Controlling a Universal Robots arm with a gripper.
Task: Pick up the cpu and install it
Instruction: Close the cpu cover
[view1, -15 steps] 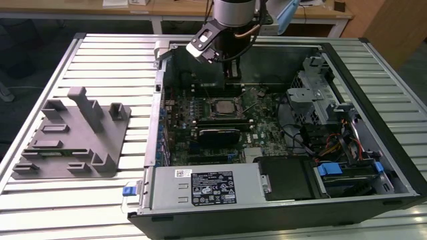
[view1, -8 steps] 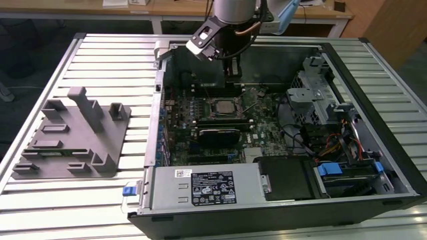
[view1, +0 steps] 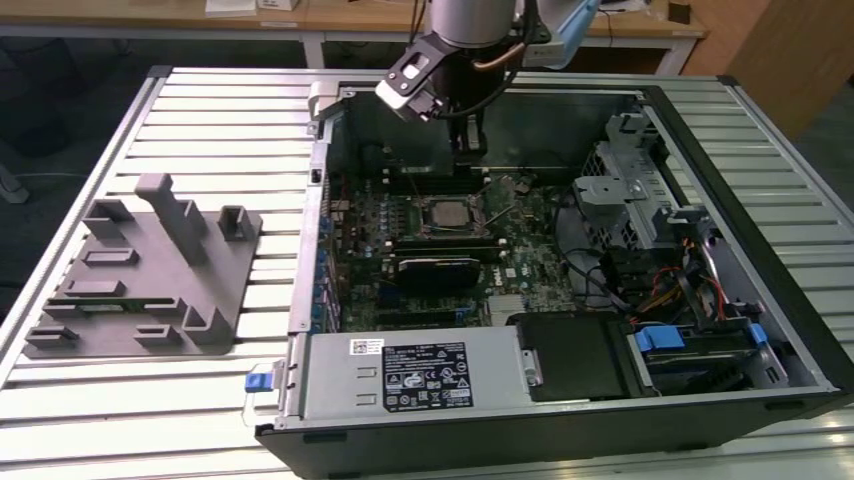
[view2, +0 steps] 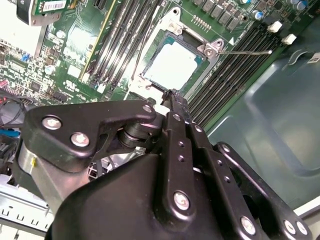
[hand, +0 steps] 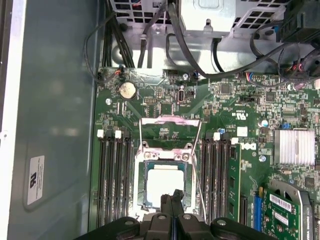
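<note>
The cpu (hand: 164, 184) lies flat in its socket (hand: 141, 186) just under the tips of the hand (hand: 172, 199), which is pinched narrow and holds nothing. The socket's hinged frame (hand: 170, 120) stands open just beyond the chip. I judge the chip light, stiff and slick on its metal top, with a delicate underside, so its bare side edges are the place to grip. Around the hand, the open computer case (view1: 561, 115) holds the motherboard (view1: 527, 265).
</note>
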